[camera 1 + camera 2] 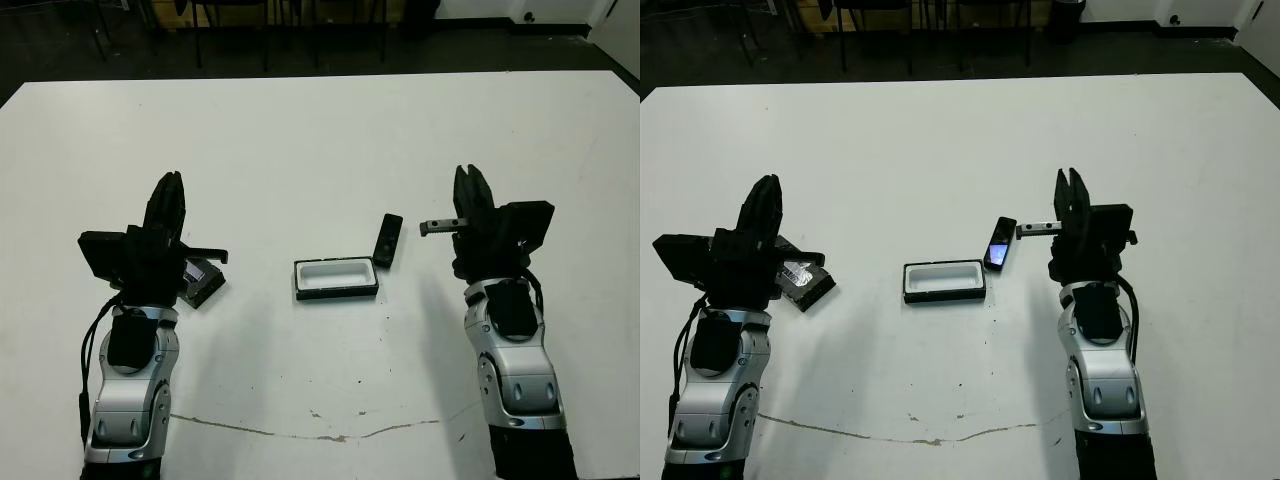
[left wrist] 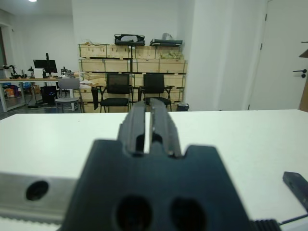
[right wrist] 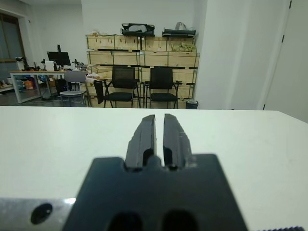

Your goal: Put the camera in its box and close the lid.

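Both grippers have their fingers pressed together and hold nothing. The right gripper (image 1: 1071, 190) hovers just to the right of the camera (image 1: 1000, 244), not touching it. The left gripper (image 1: 762, 205) stands over the lid (image 1: 805, 280), which lies flat at the left, well apart from the box (image 1: 944, 281). The box sits open in the middle of the table (image 1: 960, 140), its white lining empty. The camera lies on the table just beside the box's right end, with its bluish screen up. I judge that the task has hardly begun: the camera must go in, then the lid on.
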Tool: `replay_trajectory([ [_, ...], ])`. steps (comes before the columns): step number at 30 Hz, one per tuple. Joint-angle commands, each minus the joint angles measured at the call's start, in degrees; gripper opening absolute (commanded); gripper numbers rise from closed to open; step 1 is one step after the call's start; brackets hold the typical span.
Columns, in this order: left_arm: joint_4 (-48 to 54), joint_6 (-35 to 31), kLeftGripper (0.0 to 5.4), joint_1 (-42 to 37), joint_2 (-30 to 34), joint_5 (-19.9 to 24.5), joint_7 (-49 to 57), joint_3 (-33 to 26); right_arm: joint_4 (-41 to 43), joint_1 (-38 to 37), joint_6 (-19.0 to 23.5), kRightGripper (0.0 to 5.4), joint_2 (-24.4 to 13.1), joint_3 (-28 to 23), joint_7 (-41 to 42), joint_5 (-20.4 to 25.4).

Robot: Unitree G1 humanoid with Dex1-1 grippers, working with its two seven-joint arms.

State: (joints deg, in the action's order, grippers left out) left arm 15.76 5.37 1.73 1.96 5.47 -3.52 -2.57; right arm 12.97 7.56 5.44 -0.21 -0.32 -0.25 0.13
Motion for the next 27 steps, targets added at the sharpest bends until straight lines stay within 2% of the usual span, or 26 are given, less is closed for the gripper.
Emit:
replay_trajectory([
  [1, -0.8, -0.3, 0.01, 0.7, 0.1, -0.4, 0.0, 0.0, -0.2, -0.7, 1.4, 0.00, -0.1, 0.0, -0.1, 0.0],
  [10, 0.3, 0.1, 0.01, 1.5, 0.5, -0.5, 0.0, -0.3, 0.4, -0.8, 3.9, 0.00, -0.7, 1.1, 0.8, -0.4],
  [12, 1.0, -0.2, 0.01, 2.1, 0.5, -0.8, 0.3, -0.3, 1.5, -0.9, 5.8, 0.00, -0.8, 1.1, 0.8, -0.5],
  [17, 1.0, -0.3, 0.01, 2.4, 0.0, -0.8, 0.2, 0.4, 4.9, 1.2, 14.2, 0.00, -3.7, 0.9, 2.3, -1.5],
  [20, 0.9, -0.3, 0.01, 2.3, 0.0, -0.9, -0.1, 0.8, 6.1, 4.5, 21.7, 0.00, -8.8, 2.0, 6.2, -3.1],
  [22, 1.1, -0.5, 0.01, 2.3, 0.0, -1.1, 0.0, 1.0, 6.7, 6.7, 27.0, 0.00, -11.0, 2.1, 8.6, -2.7],
  [24, 1.4, -1.1, 0.00, 2.4, 0.0, -1.0, 0.1, 1.1, 6.8, 8.8, 31.4, 0.21, -12.9, 2.4, 10.9, -2.1],
  [27, 0.9, -0.5, 0.00, 2.5, 0.2, -1.3, 0.1, 1.2, 6.2, 11.5, 35.0, 0.58, -16.7, 5.3, 14.1, -4.0],
])
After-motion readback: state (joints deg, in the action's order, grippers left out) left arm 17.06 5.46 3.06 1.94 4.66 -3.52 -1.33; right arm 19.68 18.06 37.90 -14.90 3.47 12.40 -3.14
